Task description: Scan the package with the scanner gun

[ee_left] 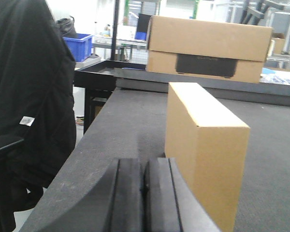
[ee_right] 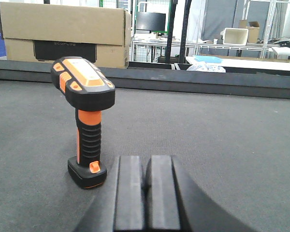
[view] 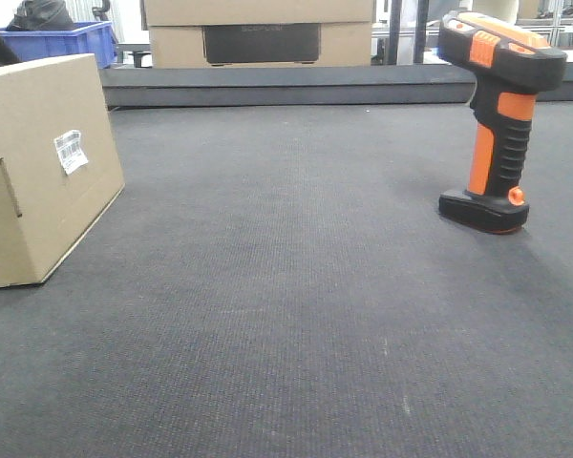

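Dark grey carpet-like fabric covers the bench (view: 296,315), and both task items stand on it well apart. At the left edge of the front-facing view sits the package (view: 38,162), a plain brown cardboard box with a small white barcode label (view: 71,151) on the face turned toward the middle of the frame. At the right of that view the scanner gun (view: 497,114) stands upright on its flat black foot, black with orange panels, head at the upper right.

Low in the left wrist view, the left pincer (ee_left: 145,193) has its two black fingers pressed together, holding nothing; the package (ee_left: 205,145) stands just beyond it, to the right of centre. Low in the right wrist view, the right pincer (ee_right: 145,193) is likewise closed and empty, with the scanner gun (ee_right: 84,121) standing to its left, not touching it.

Beyond the bench's far edge sit stacked cardboard boxes (view: 258,33) with a dark panel and a blue crate (view: 62,40).
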